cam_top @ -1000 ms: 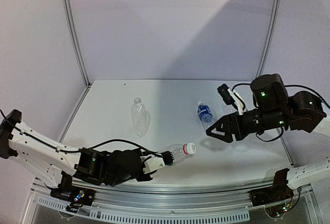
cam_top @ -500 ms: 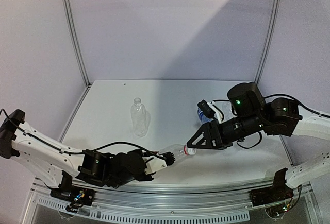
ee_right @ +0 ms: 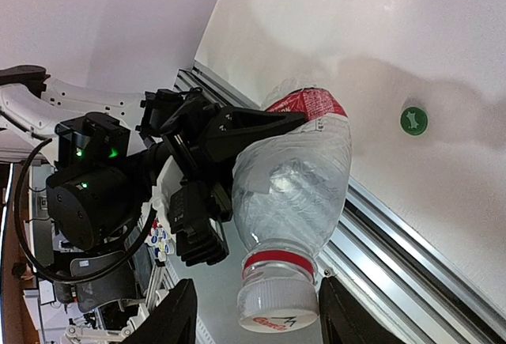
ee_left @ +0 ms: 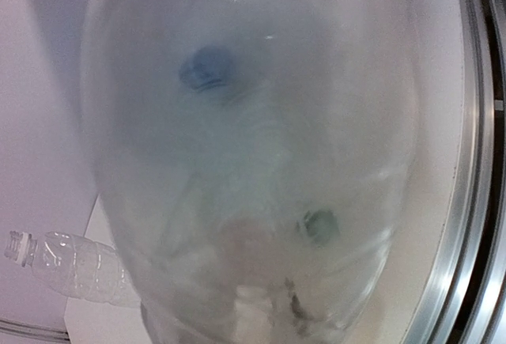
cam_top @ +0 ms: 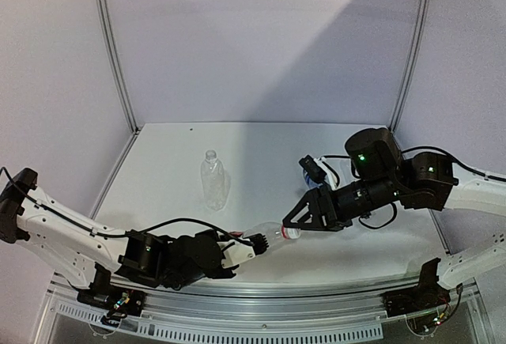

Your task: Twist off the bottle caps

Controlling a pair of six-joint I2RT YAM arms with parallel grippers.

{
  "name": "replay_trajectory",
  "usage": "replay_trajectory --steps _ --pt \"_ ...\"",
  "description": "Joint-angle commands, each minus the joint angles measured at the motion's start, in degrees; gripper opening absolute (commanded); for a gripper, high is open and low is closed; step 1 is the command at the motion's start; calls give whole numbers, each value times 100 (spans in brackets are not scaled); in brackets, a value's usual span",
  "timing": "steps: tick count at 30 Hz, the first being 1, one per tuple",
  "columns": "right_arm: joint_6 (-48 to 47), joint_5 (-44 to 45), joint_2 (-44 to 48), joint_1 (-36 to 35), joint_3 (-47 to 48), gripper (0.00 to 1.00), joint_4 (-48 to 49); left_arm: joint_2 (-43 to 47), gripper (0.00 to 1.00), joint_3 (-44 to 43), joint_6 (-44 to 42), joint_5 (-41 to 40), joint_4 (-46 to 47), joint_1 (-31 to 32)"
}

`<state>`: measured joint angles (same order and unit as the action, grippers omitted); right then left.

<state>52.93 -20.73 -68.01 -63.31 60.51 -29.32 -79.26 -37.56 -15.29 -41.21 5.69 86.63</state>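
My left gripper (cam_top: 253,242) is shut on the body of the clear bottle with the red label (ee_right: 296,174), holding it level above the table's front edge. Its white cap (ee_right: 278,306) points at my right gripper (ee_right: 263,316). That gripper is open, with one finger (ee_right: 175,312) on each side of the cap and a gap showing on both sides. In the left wrist view the held bottle (ee_left: 253,146) fills the picture as a blur and hides my left fingers. A loose green cap (ee_right: 413,120) lies on the table.
An unlabelled bottle (cam_top: 213,179) is on the table at centre left, also seen as the unlabelled bottle (ee_left: 71,258). The blue-label bottle (cam_top: 307,172) is mostly hidden behind my right arm. A metal rail (cam_top: 261,289) runs along the front edge, and the booth walls close in the sides.
My right arm has swung left and down from beside the blue-label bottle until its fingers flank the held bottle's white cap. Its jaws have narrowed. The left arm barely moved.
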Motion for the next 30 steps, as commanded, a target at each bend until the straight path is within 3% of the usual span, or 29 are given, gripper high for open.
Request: replay_trajectory --steps 1,17,25,30 --pt "76 -122 -9 9 -105 53 102 146 0 -103 -1 -27 81 97" --pt "132 -148 123 0 -173 46 39 100 0 -111 44 -124 72 91" --pt "-104 123 64 -174 100 24 -386 87 0 -128 86 -100 40 82" --pt "-1484 1003 -456 -419 1135 16 -1806 78 0 -137 95 -39 12 82"
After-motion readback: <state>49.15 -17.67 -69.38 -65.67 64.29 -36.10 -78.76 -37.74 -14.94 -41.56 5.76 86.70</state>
